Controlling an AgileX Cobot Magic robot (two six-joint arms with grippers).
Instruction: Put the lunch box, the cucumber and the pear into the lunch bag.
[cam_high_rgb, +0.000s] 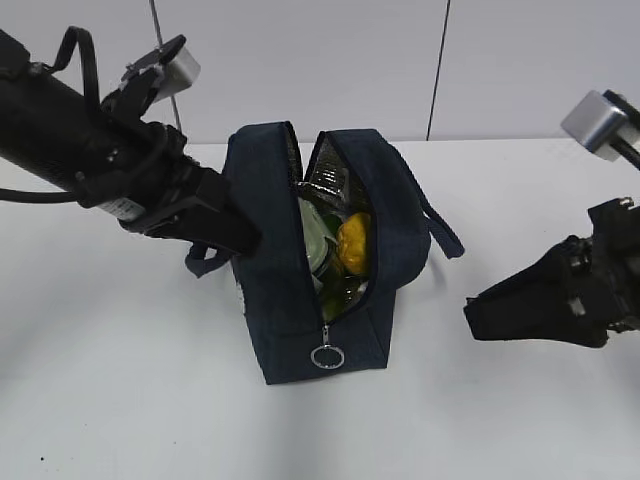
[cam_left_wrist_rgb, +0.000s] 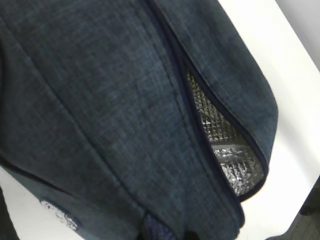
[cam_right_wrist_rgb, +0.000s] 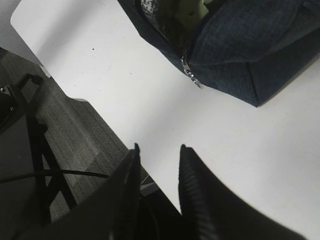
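While the dark navy lunch bag (cam_high_rgb: 275, 290) stood upright near the middle of the white table (cam_high_rgb: 100, 400), its long top zipper lay open down to the front, where a metal ring pull (cam_high_rgb: 326, 357) hung low on the near face; the gap showed silver foil lining (cam_high_rgb: 330, 180) at the top; inside the opening sat the pale green lunch box (cam_high_rgb: 317, 243) on the left, the yellow-orange pear (cam_high_rgb: 354, 243) just beside it on the right, and a dark green shape below them that appeared to be the cucumber (cam_high_rgb: 340, 290); a loop handle (cam_high_rgb: 445, 235) trailed off the bag's right side onto the table.

The left arm (cam_high_rgb: 110, 150) reached in from the upper left, its tip against the bag's left wall; the left gripper's fingers showed dark against the bag in the exterior view, but the left wrist view was filled by navy fabric (cam_left_wrist_rgb: 100, 100) and a sliver of foil lining (cam_left_wrist_rgb: 230, 155), so whether it was spread, pressed together or pinching the cloth could not be told.

The right gripper (cam_right_wrist_rgb: 157, 160) hung well apart from the bag, to its right, over bare table near the edge; the right wrist view showed its two dark ribbed fingers (cam_right_wrist_rgb: 192, 180) parted with a clear gap and nothing between them; beyond them lay the bag's front corner and the zipper pull (cam_right_wrist_rgb: 190, 72); grey floor (cam_right_wrist_rgb: 80, 135) showed past the table edge.
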